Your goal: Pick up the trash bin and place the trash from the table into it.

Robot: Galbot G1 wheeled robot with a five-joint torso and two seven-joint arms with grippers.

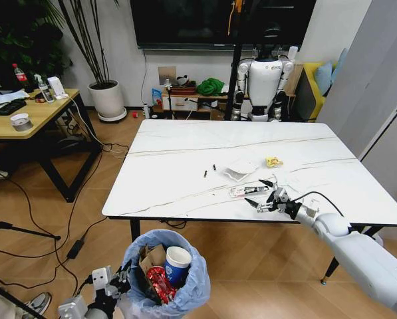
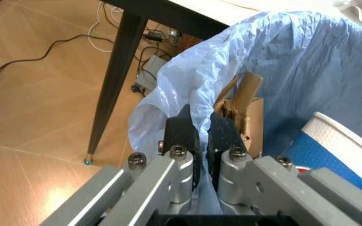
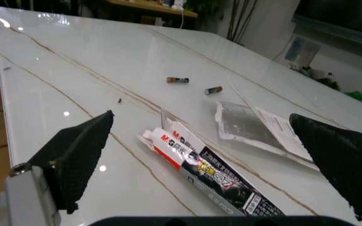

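The trash bin (image 1: 166, 279) sits low by the tabletop's (image 1: 185, 143) near edge — the left pincer (image 2: 201, 136) pinches its blue bag rim. Inside: a cup (image 1: 177, 260), carton, red wrapper. The right pincer (image 1: 265, 195) is spread wide over a flat packet (image 3: 206, 170) — a clear tray and two batteries nearby.

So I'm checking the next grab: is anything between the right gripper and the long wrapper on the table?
Nothing visible. The right gripper is open around the wrapper, which lies between its fingers.

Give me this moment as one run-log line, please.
left gripper: shut on bin rim | right gripper: open over wrapper | table
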